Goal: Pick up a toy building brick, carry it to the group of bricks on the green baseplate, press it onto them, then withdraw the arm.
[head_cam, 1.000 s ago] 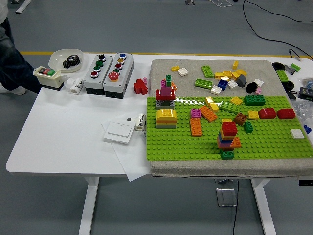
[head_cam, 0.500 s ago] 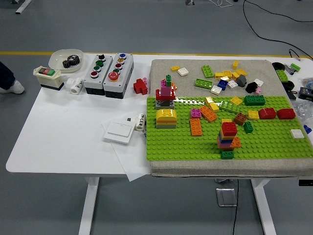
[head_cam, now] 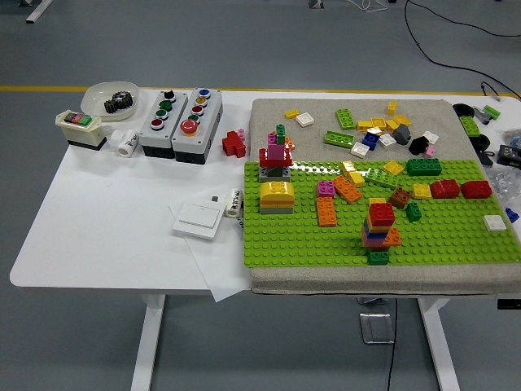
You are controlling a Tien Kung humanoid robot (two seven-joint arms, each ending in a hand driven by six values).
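Observation:
The green baseplate [head_cam: 309, 236] lies on a grey mat at the table's right half. On it stands a stack topped by a red brick [head_cam: 380, 215], with orange, purple and green layers below. A yellow-topped block [head_cam: 277, 196] and a red-pink-green tower [head_cam: 276, 154] stand at the plate's left. Orange bricks [head_cam: 326, 211], two red bricks [head_cam: 460, 189] and a dark green brick [head_cam: 423, 167] also sit on the plate. Loose bricks [head_cam: 370, 130] are scattered on the mat behind it. Neither robot hand shows in the head view.
Two grey button boxes [head_cam: 181, 114], a small switch box [head_cam: 79, 126], a white dish with a gear [head_cam: 110, 99], a red cross-shaped piece [head_cam: 234, 144] and a white wall switch on paper [head_cam: 198, 220] lie on the table's left. Cables and parts sit at the far right edge.
The person at the far left edge has stepped away: a dark trouser leg a second ago, only a shoe and a bit of the leg half a second ago, now gone. Nothing on the table moved.

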